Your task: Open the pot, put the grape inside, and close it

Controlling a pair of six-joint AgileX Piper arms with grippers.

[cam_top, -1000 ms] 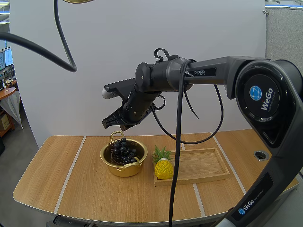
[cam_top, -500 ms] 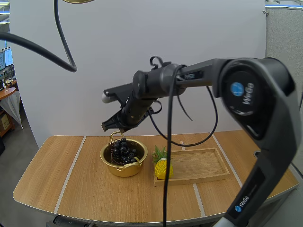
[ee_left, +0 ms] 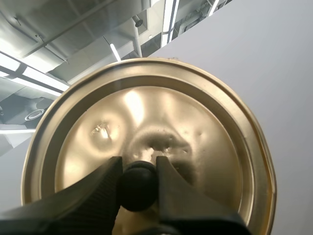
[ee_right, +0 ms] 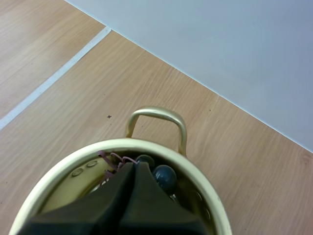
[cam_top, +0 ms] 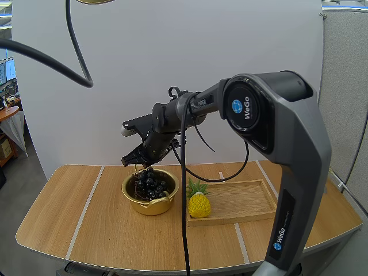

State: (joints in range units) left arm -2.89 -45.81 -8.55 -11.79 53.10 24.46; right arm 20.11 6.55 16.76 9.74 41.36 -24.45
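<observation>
The gold pot [cam_top: 131, 194] stands open on the table with the dark bunch of grapes [cam_top: 149, 183] inside it. My right gripper [cam_top: 131, 160] hovers just above the pot's far rim, its fingers together as one dark wedge. In the right wrist view that gripper [ee_right: 132, 167] points down over the pot's rim [ee_right: 161, 154] near the handle [ee_right: 156, 115], with grapes [ee_right: 164, 177] and a pinkish stem beside the tips. My left gripper [ee_left: 138, 164] is shut on the black knob [ee_left: 139, 187] of the gold lid [ee_left: 146, 117], held high; the lid's edge [cam_top: 95, 1] shows overhead.
A wooden tray [cam_top: 253, 213] lies right of the pot, with a yellow toy pineapple [cam_top: 199, 204] at its left end. Bare wooden table [cam_top: 69, 218] spreads to the pot's left and front.
My right arm has reached farther back and left, carrying its gripper a little left and down over the pot's far rim. The grapes stay in the pot.
</observation>
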